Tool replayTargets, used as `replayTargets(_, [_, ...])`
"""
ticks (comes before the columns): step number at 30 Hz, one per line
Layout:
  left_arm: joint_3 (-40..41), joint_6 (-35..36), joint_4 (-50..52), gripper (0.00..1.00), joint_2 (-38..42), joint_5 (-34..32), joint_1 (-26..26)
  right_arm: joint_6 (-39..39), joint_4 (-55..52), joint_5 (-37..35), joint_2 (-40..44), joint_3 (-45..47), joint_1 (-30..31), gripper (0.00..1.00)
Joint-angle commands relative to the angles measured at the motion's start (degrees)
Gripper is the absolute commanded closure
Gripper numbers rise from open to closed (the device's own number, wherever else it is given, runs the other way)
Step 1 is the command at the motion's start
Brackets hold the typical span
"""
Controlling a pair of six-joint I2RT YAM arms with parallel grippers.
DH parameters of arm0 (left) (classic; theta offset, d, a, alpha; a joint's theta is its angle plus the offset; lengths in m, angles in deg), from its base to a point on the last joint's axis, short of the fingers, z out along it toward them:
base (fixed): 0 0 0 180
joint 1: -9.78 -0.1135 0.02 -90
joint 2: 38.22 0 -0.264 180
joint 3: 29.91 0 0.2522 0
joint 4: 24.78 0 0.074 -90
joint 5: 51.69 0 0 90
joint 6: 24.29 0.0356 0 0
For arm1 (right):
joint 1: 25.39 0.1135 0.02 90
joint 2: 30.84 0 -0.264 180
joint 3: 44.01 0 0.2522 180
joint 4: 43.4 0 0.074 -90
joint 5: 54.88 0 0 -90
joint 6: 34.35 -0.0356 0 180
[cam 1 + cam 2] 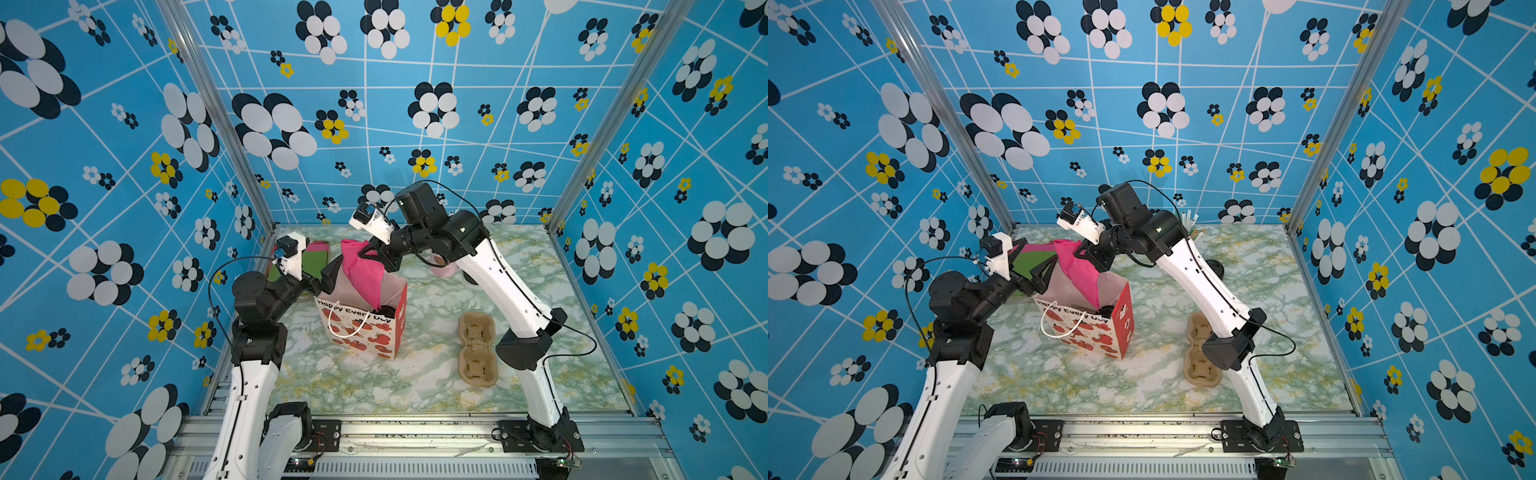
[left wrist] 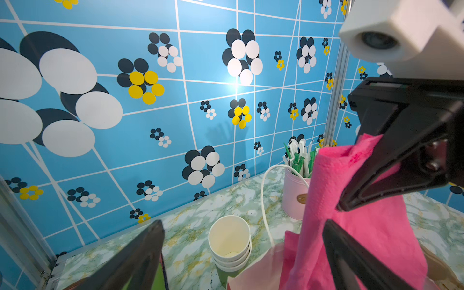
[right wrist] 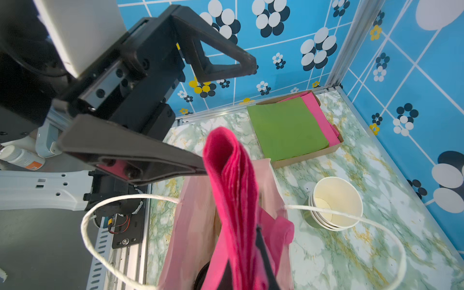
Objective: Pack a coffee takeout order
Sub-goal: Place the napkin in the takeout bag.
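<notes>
My right gripper (image 1: 369,252) was closed tight on the napkin (image 1: 359,270), pinching it near its upper fold. The jaws met on the pink paper and I saw no gap between them in the left wrist view. The napkin hung down from there, and its lower end was already inside the mouth of the bag (image 1: 365,332). Its top stood well above the rim.

My left gripper (image 1: 326,270) was fully open and held nothing. It was at the far left side of the bag's mouth, just beside the napkin. In the right wrist view one of its fingers (image 3: 155,160) pointed at the fold, but I could not tell if it touched.

The bag stood upright on the left half of the table (image 1: 374,386). Deep inside it I saw the lidded cup (image 1: 384,311) (only its black lid showed). The holder (image 1: 478,349) lay flat on the table to the right of the bag, well apart from it, partly under my right arm.

Behind the bag were a cup stack (image 2: 229,238), a pink tin (image 2: 293,193) with straws (image 2: 298,155), and in the far left corner a box (image 3: 306,157) of green and pink napkins.
</notes>
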Motion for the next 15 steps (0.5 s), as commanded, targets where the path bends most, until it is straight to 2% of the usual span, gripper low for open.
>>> replayTargets(1, [1.17, -1.39, -3.6, 0.01, 1.44, -1.86, -0.51, -0.99, 1.94, -1.2, -2.56, 0.82, 0.48, 1.0])
replayTargets(15, [2.54, -2.11, -5.48, 0.01, 2.99, -3.38, -0.53, -3.27, 8.41, -1.43, -3.83, 5.86, 0.84, 1.0])
